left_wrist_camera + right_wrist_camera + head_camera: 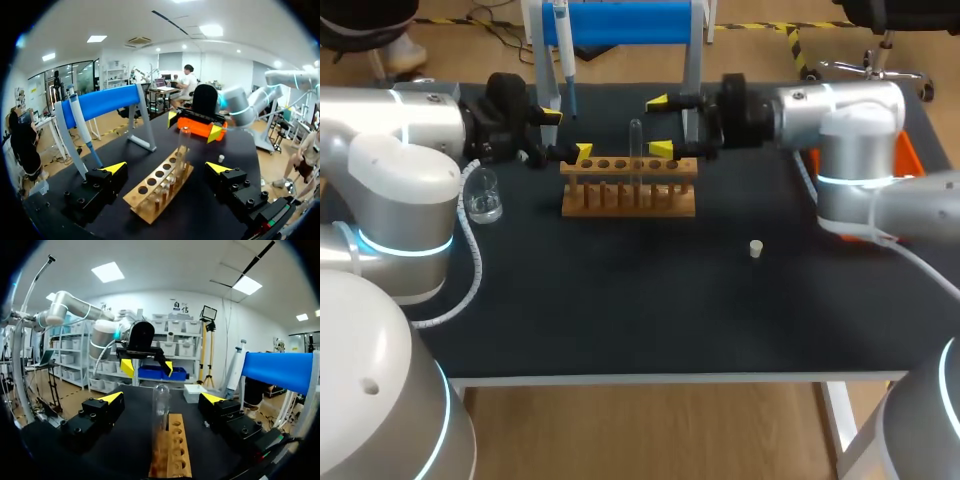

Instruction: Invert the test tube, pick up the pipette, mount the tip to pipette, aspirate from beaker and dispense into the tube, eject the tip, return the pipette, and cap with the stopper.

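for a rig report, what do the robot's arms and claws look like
Both the left arm and right arm are rounded silver-grey shells with cyan rings at joints. A white coiled cable runs along the left one. The left claw and right claw are black blocks with yellow tips.

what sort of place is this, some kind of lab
Likely a robot test bench staged as a chemistry lab: a wooden rack holding one upside-down test tube, a pipette hanging on a blue stand, and a glass beaker on a black table.
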Controlling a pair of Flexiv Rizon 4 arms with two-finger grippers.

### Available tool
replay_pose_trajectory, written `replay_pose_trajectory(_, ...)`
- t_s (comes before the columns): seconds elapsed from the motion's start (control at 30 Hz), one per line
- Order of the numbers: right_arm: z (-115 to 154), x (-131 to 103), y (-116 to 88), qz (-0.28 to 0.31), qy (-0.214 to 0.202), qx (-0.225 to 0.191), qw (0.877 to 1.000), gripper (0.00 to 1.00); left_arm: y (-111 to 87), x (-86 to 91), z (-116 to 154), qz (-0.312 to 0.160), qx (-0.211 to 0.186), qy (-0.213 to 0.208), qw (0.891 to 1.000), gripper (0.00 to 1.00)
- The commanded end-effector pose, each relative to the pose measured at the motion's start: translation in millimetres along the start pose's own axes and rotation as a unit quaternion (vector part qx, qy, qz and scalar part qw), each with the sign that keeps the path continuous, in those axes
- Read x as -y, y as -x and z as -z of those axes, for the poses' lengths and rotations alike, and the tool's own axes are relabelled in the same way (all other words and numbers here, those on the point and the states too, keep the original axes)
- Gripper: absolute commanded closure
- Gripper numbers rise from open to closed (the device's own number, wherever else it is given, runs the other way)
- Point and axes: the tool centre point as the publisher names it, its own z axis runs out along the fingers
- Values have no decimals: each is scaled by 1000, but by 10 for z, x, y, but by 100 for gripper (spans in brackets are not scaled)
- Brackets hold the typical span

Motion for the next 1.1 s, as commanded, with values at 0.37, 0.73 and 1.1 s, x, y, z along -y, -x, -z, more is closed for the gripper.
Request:
replay_pose_trajectory(0.37, -234, 163, 16, -11, 8, -81, 997, 0, 8, 2, 9, 0, -2, 1, 1000, 0)
replay_pose_trajectory(0.73, -303, 244, 21, -27, 19, -79, 996, 0, 8, 2, 9, 0, -2, 1, 1000, 0)
replay_pose_trajectory(1.1, -324, 245, 22, -23, 27, -76, 996, 0, 8, 2, 9, 0, -2, 1, 1000, 0)
